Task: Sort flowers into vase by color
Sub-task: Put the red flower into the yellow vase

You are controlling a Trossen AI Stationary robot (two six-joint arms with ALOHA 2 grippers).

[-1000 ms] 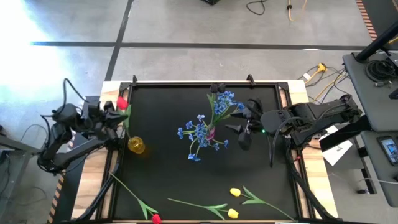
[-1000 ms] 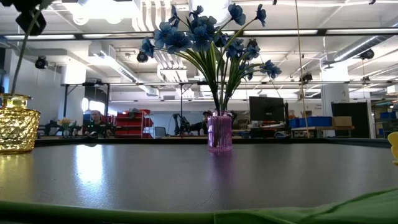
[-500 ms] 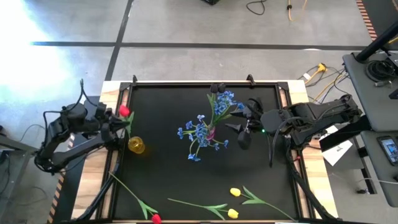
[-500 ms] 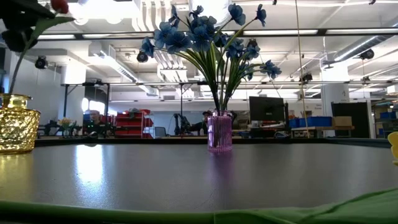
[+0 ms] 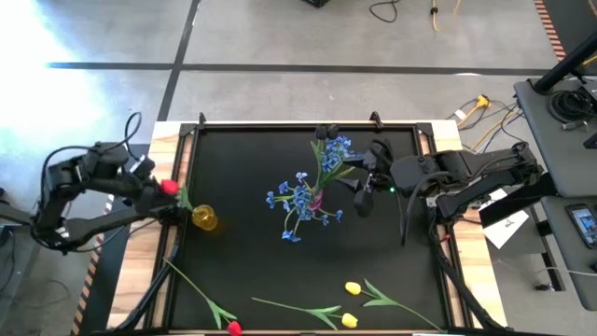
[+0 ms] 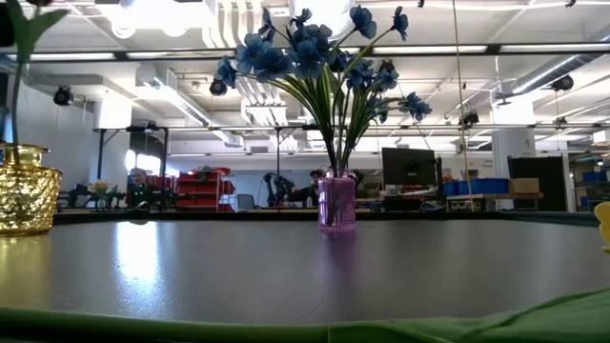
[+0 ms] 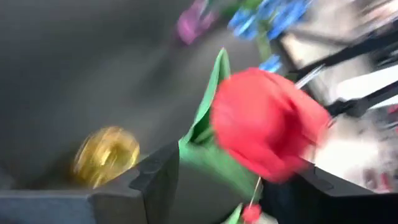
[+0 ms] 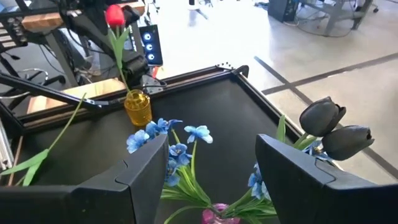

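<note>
A red tulip stands with its stem in the gold vase at the table's left and leans out toward the left edge. My left gripper is open right beside the head. In the left wrist view the red head shows between the spread fingers; I cannot tell whether its leaf brushes one. The blue flowers and two dark blooms stand in the purple vase mid-table. My right gripper hovers open just to that vase's right.
Along the near edge lie a red tulip and two yellow tulips on long green stems. A green leaf crosses the foreground of the low view. Bare black table lies between the two vases.
My left gripper has opened and let go of the red tulip. The tulip's stem has stayed in the gold vase, while its head has tipped toward the near left.
</note>
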